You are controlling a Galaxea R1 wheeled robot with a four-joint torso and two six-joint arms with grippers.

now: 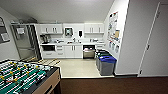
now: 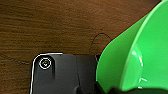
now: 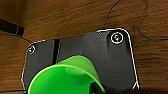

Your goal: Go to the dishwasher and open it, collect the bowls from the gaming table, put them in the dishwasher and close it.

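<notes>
- The dishwasher (image 1: 89,51) sits under the kitchenette counter, left of the blue bin (image 1: 107,65), looking already open; loading and closing remain.
- A wide green bowl (image 2: 135,57) rides at the left wrist; whether that pincer grips it, I cannot tell.
- A smaller green bowl (image 3: 65,77) rides at the right wrist; same doubt.

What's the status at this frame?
Green bowl at left wrist, green bowl at right wrist. Dishwasher ahead, open. Bins beside route.
</notes>
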